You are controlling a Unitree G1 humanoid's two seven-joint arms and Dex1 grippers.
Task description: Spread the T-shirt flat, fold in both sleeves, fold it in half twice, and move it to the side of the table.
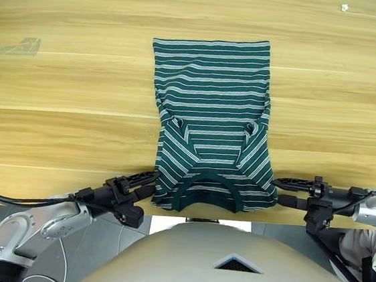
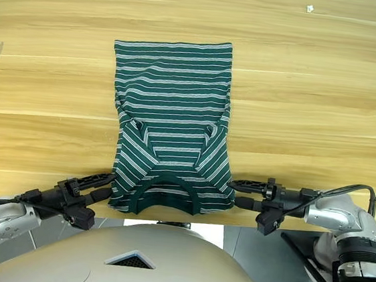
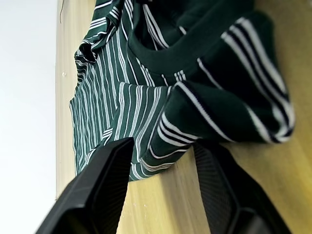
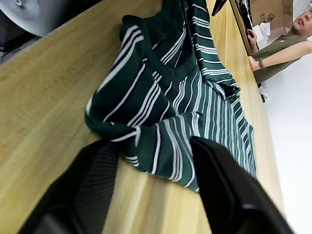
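The striped shirt (image 1: 211,116) lies on the table (image 1: 58,100) with its sleeves folded in and its collar end between both pincers. The left pincer (image 1: 151,183) and right pincer (image 1: 277,191) each gape around a shoulder corner, likely positioned to lift that end for the first half-fold.

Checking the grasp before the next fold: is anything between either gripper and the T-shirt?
Nothing visible. The left gripper and right gripper sit open at the collar-end corners of the T-shirt, on the wooden table.
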